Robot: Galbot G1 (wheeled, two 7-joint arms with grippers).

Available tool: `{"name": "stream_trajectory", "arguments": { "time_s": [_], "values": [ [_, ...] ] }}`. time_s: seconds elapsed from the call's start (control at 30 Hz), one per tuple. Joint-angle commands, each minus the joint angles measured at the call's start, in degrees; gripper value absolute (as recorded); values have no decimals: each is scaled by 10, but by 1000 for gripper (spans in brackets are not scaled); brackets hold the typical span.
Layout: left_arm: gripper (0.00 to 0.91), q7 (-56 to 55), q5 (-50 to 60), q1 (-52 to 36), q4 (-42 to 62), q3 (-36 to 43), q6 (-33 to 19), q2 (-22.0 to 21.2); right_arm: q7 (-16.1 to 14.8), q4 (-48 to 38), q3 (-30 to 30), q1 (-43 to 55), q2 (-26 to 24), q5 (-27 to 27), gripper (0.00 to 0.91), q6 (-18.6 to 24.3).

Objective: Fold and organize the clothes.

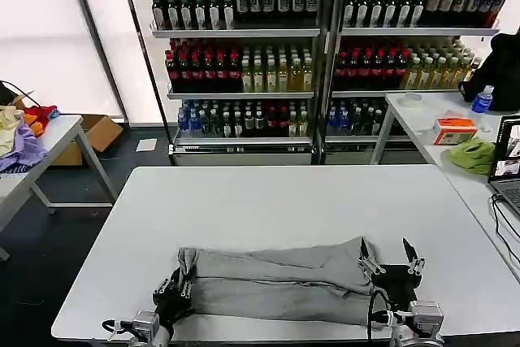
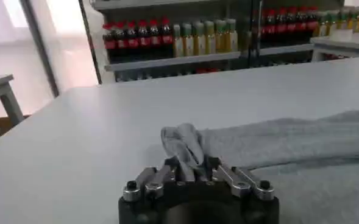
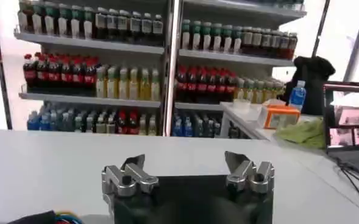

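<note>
Head view: shirt (image 1: 276,282) bears no readable writing.

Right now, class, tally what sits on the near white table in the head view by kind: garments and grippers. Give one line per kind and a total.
Garments: 1, the grey shirt, folded into a long band.
Grippers: 2, the left gripper shut on the shirt's left end, the right gripper at its right end, jaws open.
Total: 3
</note>
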Motion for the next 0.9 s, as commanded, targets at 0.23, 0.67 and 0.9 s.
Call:
{"name": "stream_trajectory", "arguments": {
  "time_s": [0.23, 0.67, 0.9],
  "values": [
    [0, 11, -78, -42, -13, -154, 23, 49, 6, -5, -5, 14, 0, 2, 907, -2],
    [0, 30, -132, -55, 20, -400, 43, 256, 13, -16, -35, 42, 3, 3, 907, -11],
    [0, 30, -77, -36, -42, -314, 34, 200, 16, -14, -39, 38, 6, 3, 907, -7]
  ]
}}
